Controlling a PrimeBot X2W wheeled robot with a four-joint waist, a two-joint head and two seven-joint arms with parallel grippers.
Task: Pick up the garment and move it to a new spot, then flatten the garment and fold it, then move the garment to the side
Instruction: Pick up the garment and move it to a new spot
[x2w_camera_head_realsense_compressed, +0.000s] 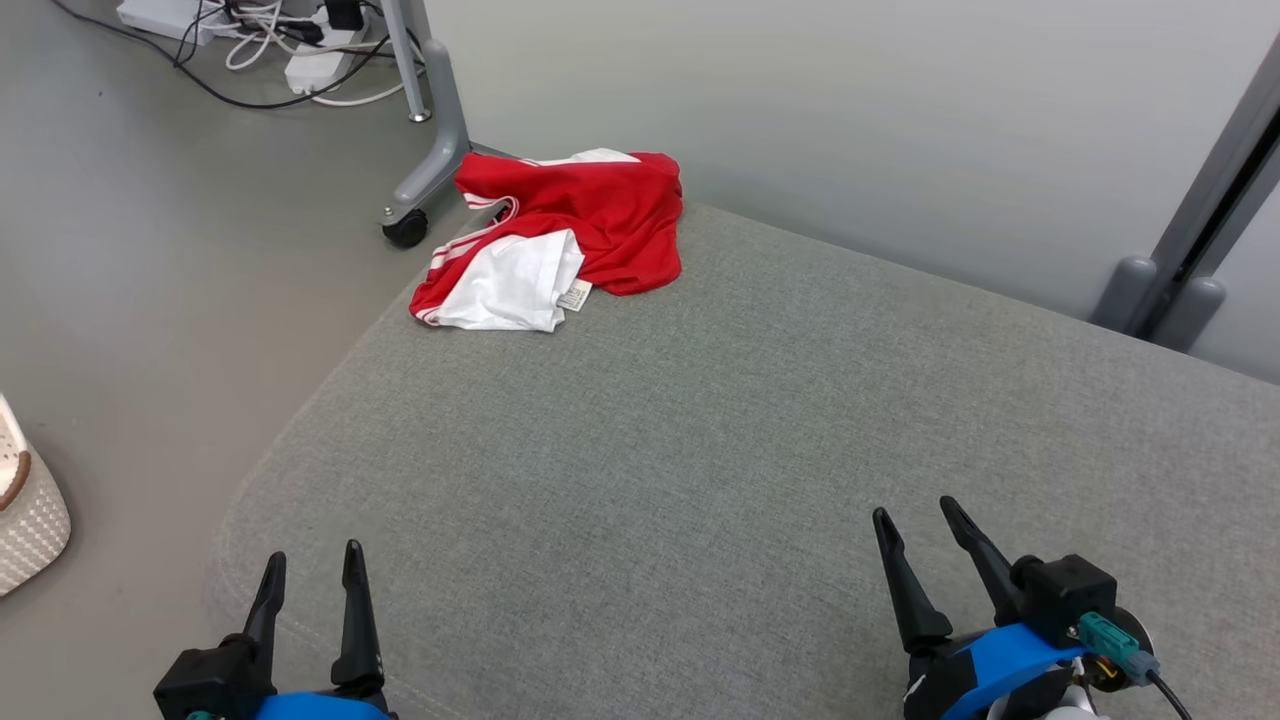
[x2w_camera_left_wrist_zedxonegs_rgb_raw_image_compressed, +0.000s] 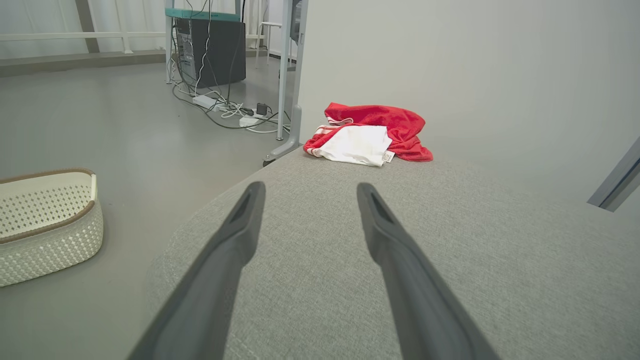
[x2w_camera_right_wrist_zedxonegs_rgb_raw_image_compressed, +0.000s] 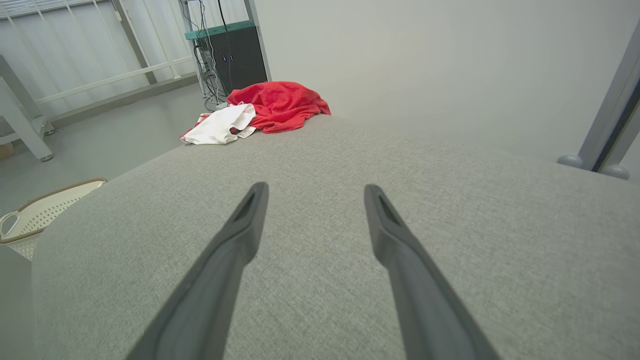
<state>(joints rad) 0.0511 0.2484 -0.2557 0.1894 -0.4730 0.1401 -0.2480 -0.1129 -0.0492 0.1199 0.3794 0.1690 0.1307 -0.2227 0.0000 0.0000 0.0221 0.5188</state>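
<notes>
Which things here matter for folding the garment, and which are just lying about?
For the job: red and white garment, crumpled at the far left corner of the grey cushion; left gripper and right gripper, both open.
Lying about: white basket; cables and power strips; wheeled stand leg.

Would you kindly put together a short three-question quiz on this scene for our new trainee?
1. True or false: the left gripper holds the garment.
2. The garment lies on the grey cushion at its: A) near right corner; B) far left corner; C) middle.
3. Fill in: the white basket stands on the ___.

Key:
1. False: the left gripper is open, well apart from the garment.
2. B.
3. floor.
</notes>
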